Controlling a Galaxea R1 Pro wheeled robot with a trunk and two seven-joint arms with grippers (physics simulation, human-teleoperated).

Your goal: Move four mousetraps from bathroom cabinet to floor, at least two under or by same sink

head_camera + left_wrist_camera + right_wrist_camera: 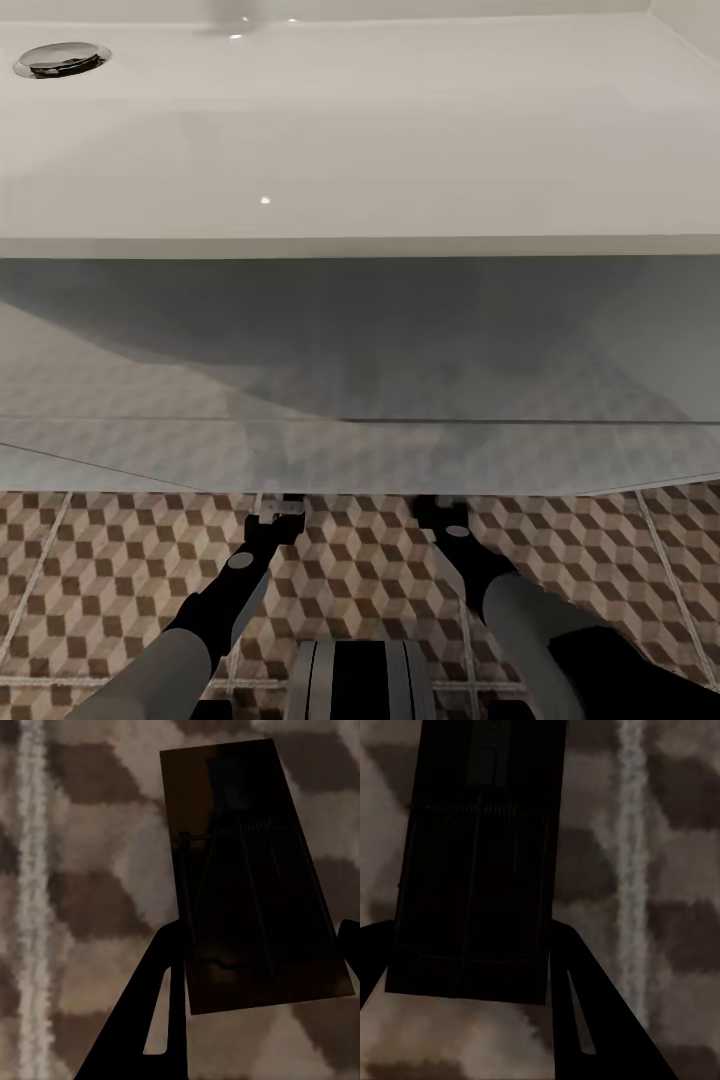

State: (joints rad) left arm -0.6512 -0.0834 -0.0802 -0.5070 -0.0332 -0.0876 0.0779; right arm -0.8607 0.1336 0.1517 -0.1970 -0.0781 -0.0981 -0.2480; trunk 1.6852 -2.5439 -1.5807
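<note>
A mousetrap [251,885] is clamped between the jaws of the left gripper [255,952], just above the bathroom floor [75,870]. A second mousetrap [480,862] is gripped by the right gripper [469,945] over the same tiles. Both arms are lowered below the sink [380,130] rim.

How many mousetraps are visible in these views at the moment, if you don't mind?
2: one mousetrap sits between the left gripper's fingers, another between the right gripper's fingers, both above the tiled floor. Others may be hidden.
</note>
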